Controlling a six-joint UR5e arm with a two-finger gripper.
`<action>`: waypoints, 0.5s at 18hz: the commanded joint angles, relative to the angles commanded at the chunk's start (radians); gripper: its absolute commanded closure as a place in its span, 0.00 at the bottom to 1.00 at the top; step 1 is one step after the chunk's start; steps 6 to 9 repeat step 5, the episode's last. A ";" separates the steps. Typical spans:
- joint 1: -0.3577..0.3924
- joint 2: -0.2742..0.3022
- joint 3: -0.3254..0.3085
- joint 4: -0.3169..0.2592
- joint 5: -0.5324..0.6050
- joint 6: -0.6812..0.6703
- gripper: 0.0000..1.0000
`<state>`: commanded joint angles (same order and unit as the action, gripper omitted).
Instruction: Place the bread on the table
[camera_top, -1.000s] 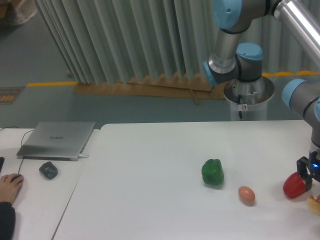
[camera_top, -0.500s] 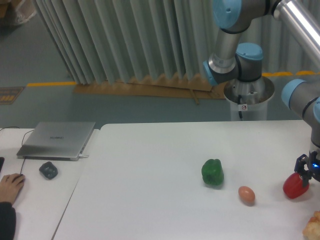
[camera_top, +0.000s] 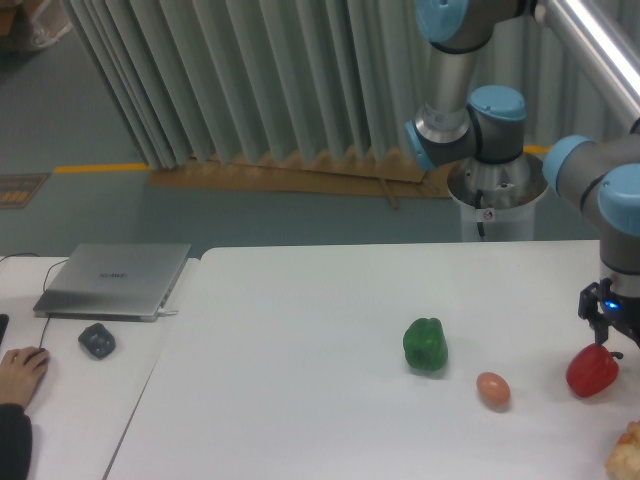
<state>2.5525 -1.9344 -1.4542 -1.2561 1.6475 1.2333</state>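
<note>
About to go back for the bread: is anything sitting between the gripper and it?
No. The red pepper sits behind the spot under the gripper, while the bread lies lower right at the picture's edge, already on the table. The pepper is close beside the straight path down; nothing intervenes.

Silver tube arm (camera_top: 590, 45) at upper right, pale blue caps on grey joints; small black claw (camera_top: 604, 322) with a blue light.
</note>
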 joint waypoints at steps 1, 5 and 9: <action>0.000 0.003 -0.005 -0.023 0.001 0.002 0.00; 0.000 0.041 -0.048 -0.017 0.002 0.003 0.00; 0.000 0.041 -0.048 -0.017 0.002 0.003 0.00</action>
